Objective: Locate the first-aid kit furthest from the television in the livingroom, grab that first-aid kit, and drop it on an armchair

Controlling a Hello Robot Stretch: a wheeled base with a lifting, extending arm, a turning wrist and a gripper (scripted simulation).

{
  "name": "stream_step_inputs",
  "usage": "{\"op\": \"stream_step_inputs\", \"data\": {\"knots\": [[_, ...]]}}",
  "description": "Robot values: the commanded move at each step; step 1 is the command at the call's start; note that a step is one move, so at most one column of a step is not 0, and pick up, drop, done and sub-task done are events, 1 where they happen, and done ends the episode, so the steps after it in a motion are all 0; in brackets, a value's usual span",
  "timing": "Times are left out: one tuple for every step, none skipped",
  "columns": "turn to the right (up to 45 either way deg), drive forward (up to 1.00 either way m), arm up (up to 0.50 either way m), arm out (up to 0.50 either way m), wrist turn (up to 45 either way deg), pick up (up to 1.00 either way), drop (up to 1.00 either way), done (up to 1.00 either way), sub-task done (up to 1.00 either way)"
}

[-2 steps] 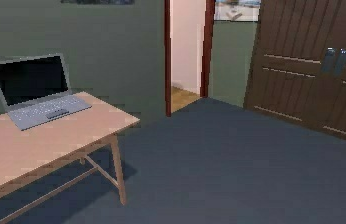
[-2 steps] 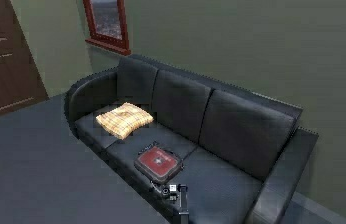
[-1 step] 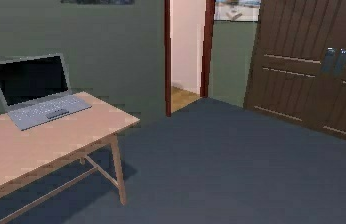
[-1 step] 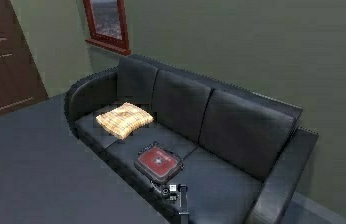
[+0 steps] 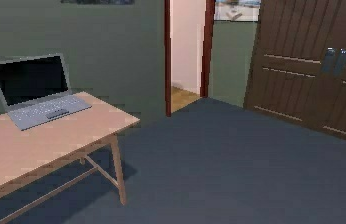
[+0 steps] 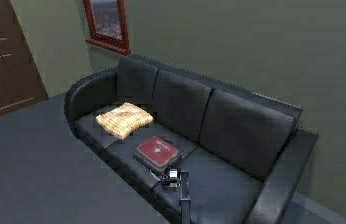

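- Looking ahead, at the far left a pale wooden tabletop [image 5: 21, 150] carries a laptop [image 5: 36, 90] with its dark screen up. It has nothing to do with this job, so the base should keep off that corner when it turns.
- Past it is a doorway [image 5: 186, 55] with a red frame, then dark brown double doors [image 5: 311, 70] at the right. The blue-grey floor between them looks like the easy way out once the kit is in hand.
- Out to the arm's side, a brown door [image 6: 3, 55] stands at the left, with a red-framed picture or window [image 6: 106, 22] on the green wall.
- A long black sofa [image 6: 231, 120] runs across. On its left seat lies a folded tan cloth or cushion [image 6: 126, 119].
- Just right of that, near the front of the seat, lies the first-aid kit [image 6: 157, 150], a flat dark red case. It is close to the cloth, though I cannot tell whether they touch.
- The gripper [image 6: 171, 178] sits just below and right of the kit, at the end of the dark arm [image 6: 185, 208].
- The gripper holds nothing, but with the sofa right behind it, I cannot tell whether it touches the case.
- I judge the step to be the grab. The case is low and flat on a soft seat, so the fingers should take it across a narrow side.
- They should press down only lightly, or the cushion will give.
- Lift straight up and clear of the seat before drawing the arm back, and stay away from the tan cloth.
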Motion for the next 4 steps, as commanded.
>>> {"op": "stream_step_inputs", "data": {"knots": [[0.0, 0.00, 0.50, 0.00, 0.0, 0.00, 0.00, 0.00, 0.00], [0.0, 0.00, 0.10, 0.00, 0.0, 0.00, 0.00, 0.00, 0.00], [0.0, 0.00, 0.00, 0.00, -45.0, 0.00, 0.00, 0.00, 0.00], [0.0, 0.00, 0.00, 0.00, -45.0, 0.00, 0.00, 0.00, 0.00]]}}
